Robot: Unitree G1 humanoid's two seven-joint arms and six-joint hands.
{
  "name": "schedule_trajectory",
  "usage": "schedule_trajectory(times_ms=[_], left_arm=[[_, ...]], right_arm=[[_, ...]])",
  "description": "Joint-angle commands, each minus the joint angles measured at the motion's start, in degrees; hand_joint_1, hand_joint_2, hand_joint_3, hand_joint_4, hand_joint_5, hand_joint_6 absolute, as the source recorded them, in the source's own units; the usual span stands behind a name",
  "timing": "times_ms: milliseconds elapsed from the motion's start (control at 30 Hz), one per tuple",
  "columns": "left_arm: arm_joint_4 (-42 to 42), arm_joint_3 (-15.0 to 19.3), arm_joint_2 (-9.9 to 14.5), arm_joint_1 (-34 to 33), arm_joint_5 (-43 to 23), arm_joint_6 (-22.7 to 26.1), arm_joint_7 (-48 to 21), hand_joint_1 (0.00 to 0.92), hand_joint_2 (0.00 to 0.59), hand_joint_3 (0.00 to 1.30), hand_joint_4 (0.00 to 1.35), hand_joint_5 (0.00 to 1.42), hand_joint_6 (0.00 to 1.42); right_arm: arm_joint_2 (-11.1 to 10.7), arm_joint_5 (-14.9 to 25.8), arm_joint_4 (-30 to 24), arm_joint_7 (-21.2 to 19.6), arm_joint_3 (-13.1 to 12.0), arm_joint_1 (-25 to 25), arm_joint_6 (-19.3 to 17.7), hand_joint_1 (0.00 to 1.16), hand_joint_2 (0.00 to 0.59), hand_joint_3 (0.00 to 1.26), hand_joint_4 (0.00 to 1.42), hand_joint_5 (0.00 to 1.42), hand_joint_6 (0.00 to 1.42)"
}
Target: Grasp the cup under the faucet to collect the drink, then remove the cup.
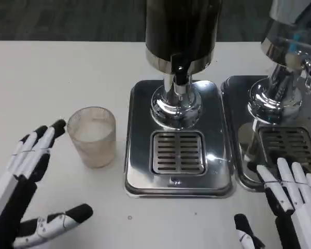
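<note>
A clear frosted plastic cup point(92, 136) stands upright on the white table, left of the drink dispenser point(180, 36). The dispenser's dark tank sits on a chrome column, with its black faucet point(180, 73) above a slotted drip grate point(178, 152) in a steel tray point(140, 155). Nothing stands on the grate. My left hand point(26, 181) is at the lower left, fingers spread, its fingertips point(57, 127) just short of the cup's left side. My right hand point(290, 202) lies at the lower right, fingers extended, holding nothing.
A second dispenser point(287, 62) with its own steel tray point(238, 129) and grate stands at the right, close behind my right hand. Bare white table lies in front of the trays and around the cup.
</note>
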Motion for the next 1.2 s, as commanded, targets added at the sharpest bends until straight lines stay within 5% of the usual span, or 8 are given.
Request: schedule_trajectory(times_ms=[33, 633, 1200], left_arm=[[5.26, -0.14, -0.56, -4.76, -2.67, -0.72, -0.55, 0.000, 0.052, 0.00, 0.00, 0.00, 0.00], [39.28, -7.87, -0.63, -31.74, -2.62, -0.40, -0.73, 0.104, 0.033, 0.00, 0.00, 0.05, 0.07], [54.72, -15.62, -0.17, -43.40, -1.51, 1.97, -2.44, 0.217, 0.034, 0.00, 0.00, 0.14, 0.15]], right_arm=[[1.09, 0.22, 0.73, 0.22, 1.40, -1.03, -0.09, 0.43, 0.437, 0.16, 0.00, 0.00, 0.05], [4.37, -0.54, 2.72, -0.98, 6.29, -5.44, 0.12, 0.45, 0.428, 0.19, 0.05, 0.04, 0.10], [4.46, -4.28, 3.33, -2.13, 10.51, -8.23, 0.41, 0.46, 0.436, 0.23, 0.10, 0.09, 0.15]])
